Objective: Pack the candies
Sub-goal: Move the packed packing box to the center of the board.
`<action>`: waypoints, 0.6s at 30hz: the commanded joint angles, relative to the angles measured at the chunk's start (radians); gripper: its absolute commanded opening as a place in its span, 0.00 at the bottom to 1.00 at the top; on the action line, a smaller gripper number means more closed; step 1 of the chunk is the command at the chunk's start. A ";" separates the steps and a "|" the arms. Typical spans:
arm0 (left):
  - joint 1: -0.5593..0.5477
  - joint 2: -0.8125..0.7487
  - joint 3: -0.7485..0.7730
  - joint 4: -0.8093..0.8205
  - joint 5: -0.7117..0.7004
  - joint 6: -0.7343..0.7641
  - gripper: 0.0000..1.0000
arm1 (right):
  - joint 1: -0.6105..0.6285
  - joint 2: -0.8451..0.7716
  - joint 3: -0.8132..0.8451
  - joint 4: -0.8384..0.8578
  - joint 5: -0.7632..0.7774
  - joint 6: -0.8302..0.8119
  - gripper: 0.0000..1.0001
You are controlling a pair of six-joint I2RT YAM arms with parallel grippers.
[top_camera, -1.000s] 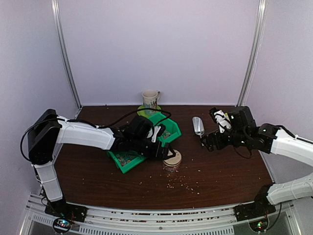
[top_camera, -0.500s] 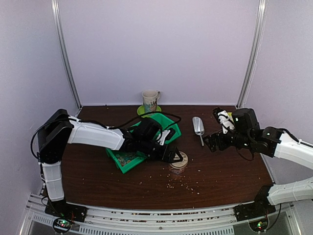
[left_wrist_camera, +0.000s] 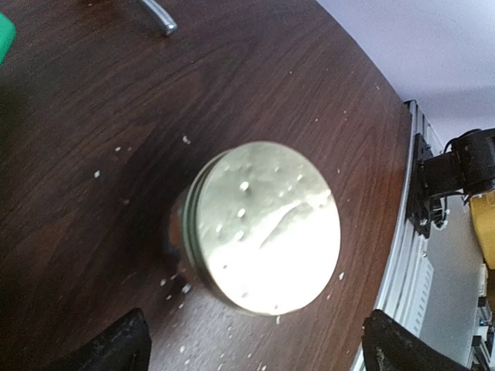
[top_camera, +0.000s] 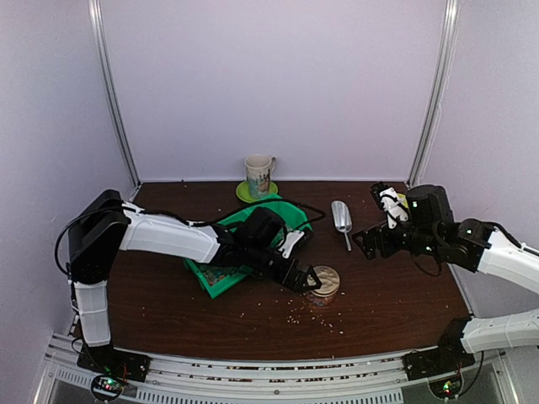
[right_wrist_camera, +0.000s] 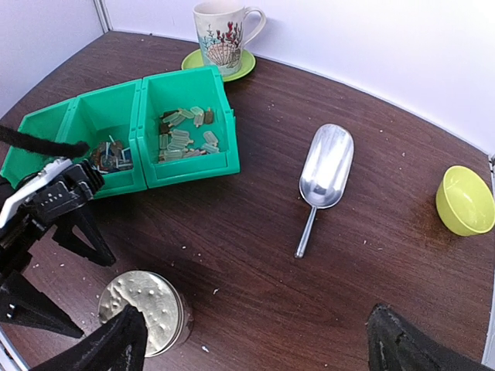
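Observation:
A jar with a round tan lid [top_camera: 324,281] stands upright on the brown table; the lid [left_wrist_camera: 267,228] is dotted with specks. Tiny loose candies [top_camera: 315,316] lie scattered in front of it and around its base [left_wrist_camera: 175,286]. My left gripper [top_camera: 301,277] is just left of the jar, open, its fingers [left_wrist_camera: 124,346] wide apart with the jar beyond their tips, not between them. My right gripper [top_camera: 364,243] hovers open at the right, over bare table [right_wrist_camera: 259,344]. The right wrist view also takes in the jar [right_wrist_camera: 144,311].
A green three-compartment bin [right_wrist_camera: 193,166] holding small mixed pieces sits left of centre, partly under the left arm [top_camera: 168,238]. A metal scoop [right_wrist_camera: 326,166] lies behind the jar. A mug [top_camera: 258,172] on a green saucer stands at the back, a yellow bowl [right_wrist_camera: 464,201] at the right.
The left arm has reached to the right, and the lidded jar has shifted right and slightly nearer with it. The right gripper has drifted a little to the right.

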 commanded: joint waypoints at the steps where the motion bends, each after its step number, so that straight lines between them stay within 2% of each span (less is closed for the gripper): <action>1: 0.014 -0.127 -0.123 0.094 -0.111 0.136 0.98 | -0.007 -0.013 0.000 -0.005 -0.017 -0.008 0.99; 7: 0.014 -0.162 -0.268 0.278 -0.208 0.281 0.98 | -0.008 -0.009 0.020 -0.004 -0.050 -0.015 0.99; 18: 0.014 0.023 -0.384 0.870 -0.182 0.420 0.98 | -0.012 -0.053 0.035 -0.029 -0.049 -0.027 0.99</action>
